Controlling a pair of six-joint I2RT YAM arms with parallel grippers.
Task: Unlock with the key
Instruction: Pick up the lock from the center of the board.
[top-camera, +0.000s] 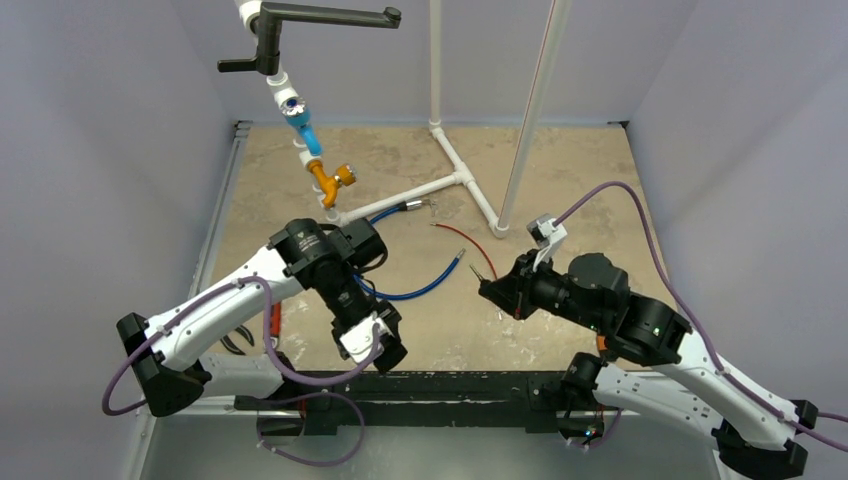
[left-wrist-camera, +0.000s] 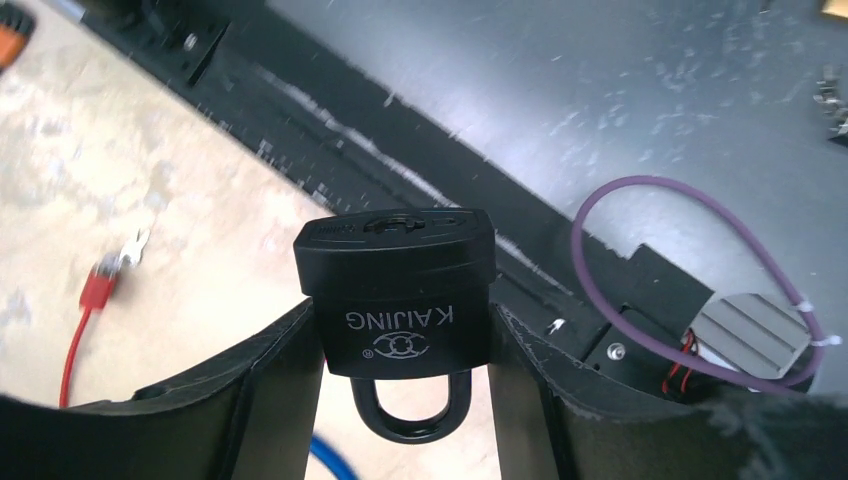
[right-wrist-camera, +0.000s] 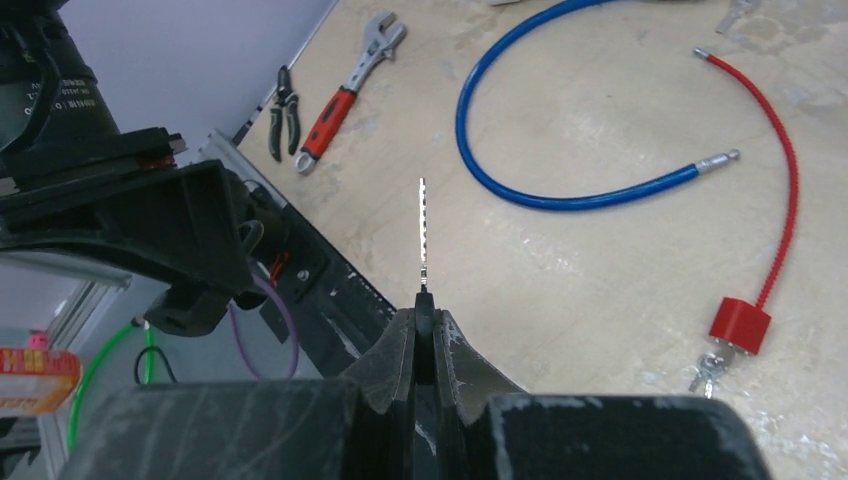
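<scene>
Padlock (left-wrist-camera: 395, 300) is clamped between my left fingers (left-wrist-camera: 270, 400), held over the front edge of the counter (left-wrist-camera: 120, 200). They pinch its body on both flanks, with the shackle turned back toward the wrist and the keyway end facing outward. My right fingers (right-wrist-camera: 455, 355) are pressed almost together on the head of the key (right-wrist-camera: 423, 225), whose toothed blade sticks straight out ahead, edge-on to that wrist camera. I judge this to be the lining-up step: both pieces are in hand, but from overhead the two arms are well apart and the blade is nowhere near the lock. Next I'd bring the key tip round to the keyway face, match the blade's plane to the slot, and push along the lock's long axis. The left arm may first have to turn the keyway toward the right arm, since I can't pick out the slot from the right wrist camera. A slight tilt would jam the tip, and so thin a grip could let the key swivel.
</scene>
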